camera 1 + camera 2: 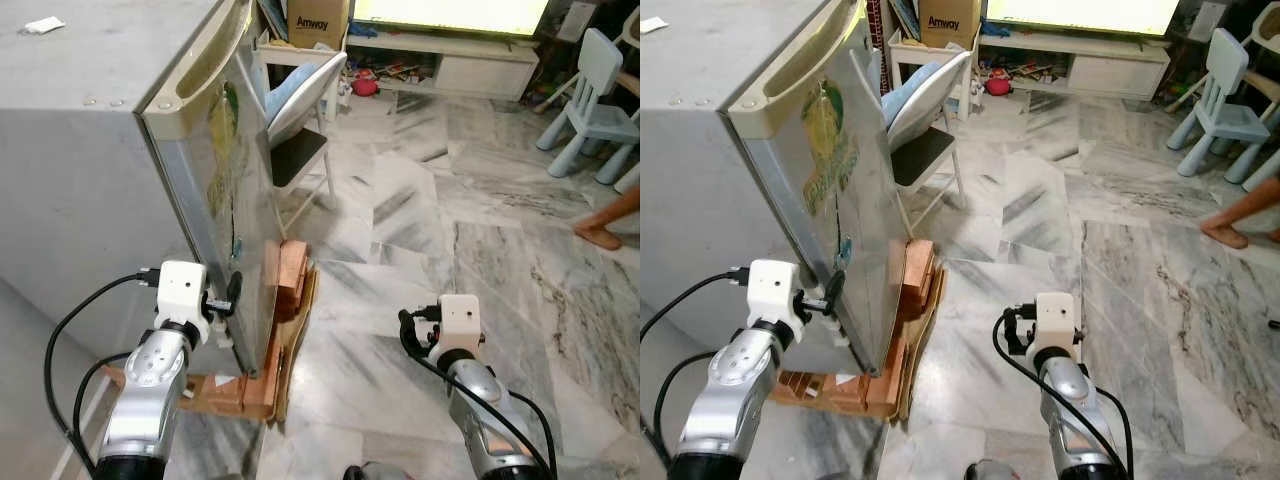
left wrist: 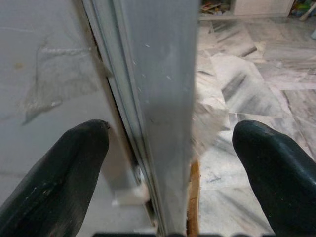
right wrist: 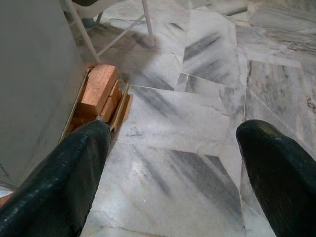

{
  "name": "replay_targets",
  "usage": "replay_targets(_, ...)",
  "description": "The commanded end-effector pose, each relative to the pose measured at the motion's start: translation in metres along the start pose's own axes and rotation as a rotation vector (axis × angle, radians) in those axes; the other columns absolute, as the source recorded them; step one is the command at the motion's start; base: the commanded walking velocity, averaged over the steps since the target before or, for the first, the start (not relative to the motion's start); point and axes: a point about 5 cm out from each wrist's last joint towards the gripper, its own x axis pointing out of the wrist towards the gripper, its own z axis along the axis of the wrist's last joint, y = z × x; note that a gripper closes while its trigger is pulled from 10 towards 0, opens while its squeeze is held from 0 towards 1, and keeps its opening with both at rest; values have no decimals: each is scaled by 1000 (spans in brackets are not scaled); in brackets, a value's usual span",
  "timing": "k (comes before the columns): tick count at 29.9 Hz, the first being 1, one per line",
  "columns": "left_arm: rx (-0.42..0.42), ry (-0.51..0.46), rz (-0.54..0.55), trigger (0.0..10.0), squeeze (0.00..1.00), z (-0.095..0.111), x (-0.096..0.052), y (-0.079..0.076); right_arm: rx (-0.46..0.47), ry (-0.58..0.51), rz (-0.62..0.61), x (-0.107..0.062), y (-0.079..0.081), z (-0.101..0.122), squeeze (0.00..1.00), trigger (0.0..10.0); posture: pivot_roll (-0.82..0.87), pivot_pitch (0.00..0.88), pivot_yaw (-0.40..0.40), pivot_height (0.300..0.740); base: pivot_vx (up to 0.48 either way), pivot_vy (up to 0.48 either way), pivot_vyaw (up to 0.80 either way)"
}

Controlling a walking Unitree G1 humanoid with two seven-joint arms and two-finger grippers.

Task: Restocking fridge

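Fridge door (image 2: 158,98) between left gripper (image 2: 170,163) fingers.

Even indoor daylight fills the room; a bright screen (image 1: 450,12) glares at the far wall. Head views sharp, soft shadows on the marble floor (image 1: 420,250). Near black fingers (image 2: 59,177) blur in wrist views.

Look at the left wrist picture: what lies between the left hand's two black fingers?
The fridge door's grey edge runs between the left hand's open fingers, with the fridge's side wall on one side and marble floor on the other.
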Motion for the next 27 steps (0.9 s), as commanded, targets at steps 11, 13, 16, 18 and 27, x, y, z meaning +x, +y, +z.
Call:
replay_targets(11, -5, -48, -70, 10000, 0, 19, 29, -14, -17, -4, -5, -3, -2, 2, 0, 10000, -5, 71, -49, 740, 0, 0, 0)
replay_targets(13, -11, -69, -98, 10000, 0, 26, 34, -21, -17, -3, -3, -3, -1, 2, 0, 10000, -5, 72, -49, 740, 0, 0, 0)
replay_targets(16, -14, -88, -124, 10000, 0, 32, 38, -28, -17, -2, -2, -3, -1, 2, 0, 10000, -6, 71, -49, 740, 0, 0, 0)
replay_targets(18, -19, -106, -161, 10000, 0, 38, 41, -37, -17, 0, 0, -3, 0, 2, 0, 10000, -8, 70, -46, 740, 0, 0, 0)
replay_targets(27, -16, -130, -245, 10000, 0, 46, 45, -57, -12, 2, 1, -2, 2, 2, 0, 10000, -5, 64, -38, 740, 0, 0, 0)
